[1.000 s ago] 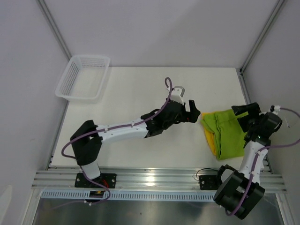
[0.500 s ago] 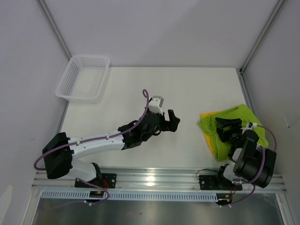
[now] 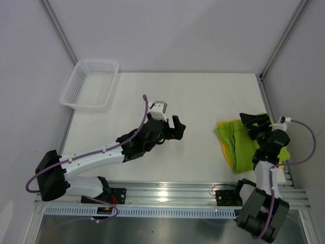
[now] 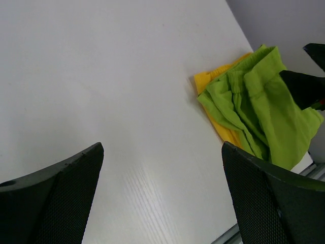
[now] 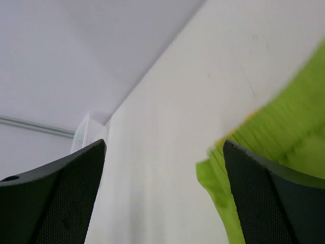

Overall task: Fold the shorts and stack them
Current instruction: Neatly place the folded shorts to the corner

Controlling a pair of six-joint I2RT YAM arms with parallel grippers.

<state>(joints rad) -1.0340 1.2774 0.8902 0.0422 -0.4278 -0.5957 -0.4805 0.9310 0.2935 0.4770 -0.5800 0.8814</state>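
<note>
Two arms, bolted at the near edge of the tabletop (image 3: pixel 203 96). Left gripper (image 3: pixel 177 127): one, over the middle of the tabletop, jaws spread wide in its wrist view, nothing between them, well apart from the cloth. Right gripper (image 3: pixel 252 122): one, at the right side, directly over the green cloth; its wrist view shows both fingers set wide apart with nothing held between them; the tips do not touch the fabric. Shorts: two pairs, stacked at the right edge of the tabletop, toward the near side. Lime green shorts (image 3: pixel 244 145): one pair, on top, folded but rumpled, with ridges and folds visible in the left wrist view (image 4: pixel 264 112); a blurred green patch fills the lower right of the right wrist view (image 5: pixel 284 137). Yellow shorts (image 3: pixel 227 153): one pair, underneath, mostly covered, showing only as a narrow strip along the left and far margins of the green pair (image 4: pixel 213 81). Drawstring not visible. Basket (image 3: pixel 90 84): one, white plastic mesh, at the far left corner of the tabletop, partly overhanging its edge, well apart from both grippers and from the stack; nothing seen inside it.
</note>
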